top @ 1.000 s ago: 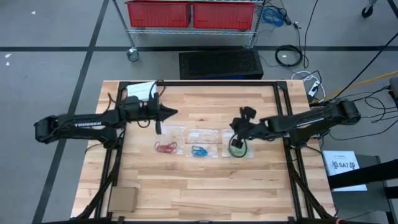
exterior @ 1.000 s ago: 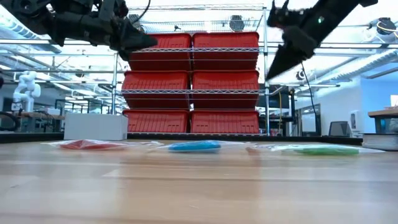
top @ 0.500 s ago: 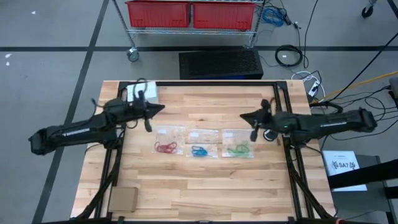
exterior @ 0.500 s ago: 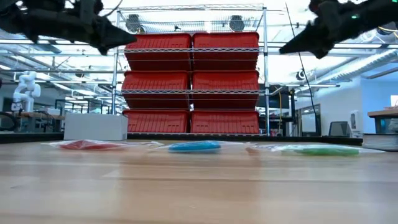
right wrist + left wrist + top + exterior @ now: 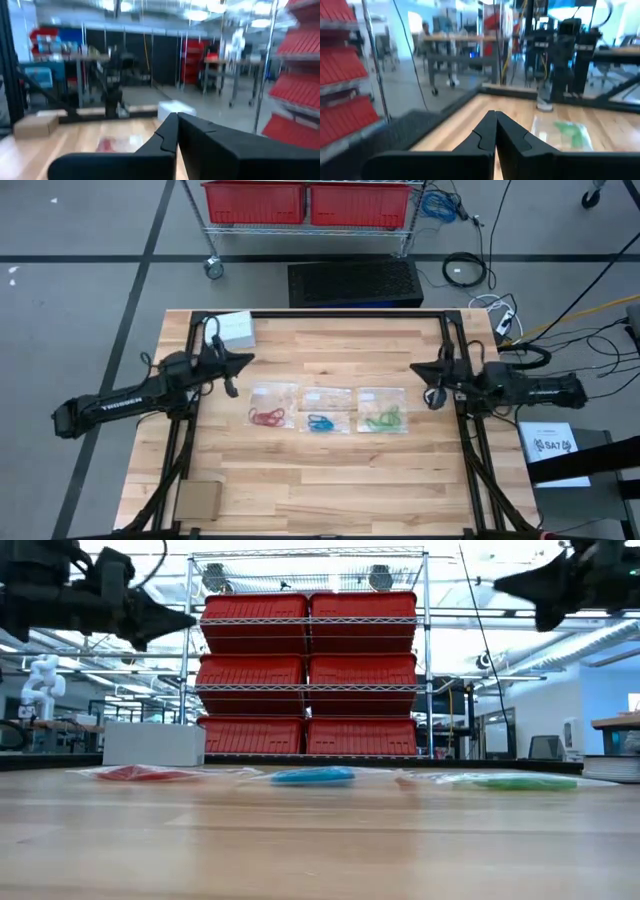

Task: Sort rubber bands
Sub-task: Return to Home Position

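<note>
Three clear bags lie flat in a row on the table's middle. The left one holds the red rubber bands (image 5: 266, 418), the middle one the blue rubber bands (image 5: 321, 423), the right one the green rubber bands (image 5: 384, 420). In the low view they show as red (image 5: 140, 773), blue (image 5: 312, 775) and green (image 5: 525, 781) patches. My left gripper (image 5: 250, 359) hangs shut above the table's left part, pointing right, and shows shut in its wrist view (image 5: 495, 120). My right gripper (image 5: 415, 367) hangs shut above the right part, pointing left (image 5: 177, 120). Neither touches anything.
A white box (image 5: 233, 329) sits at the far left corner of the table. A brown cardboard piece (image 5: 197, 501) lies at the near left corner. A black frame (image 5: 340, 314) runs along the far edge and both sides. Red bins on a wire rack (image 5: 308, 670) stand behind the table.
Both arms have drawn back from the bags: the left gripper moved toward the table's left edge, the right gripper rose off the green bag and pulled toward the right edge, turning level. The bags and bands have stayed where they lay.
</note>
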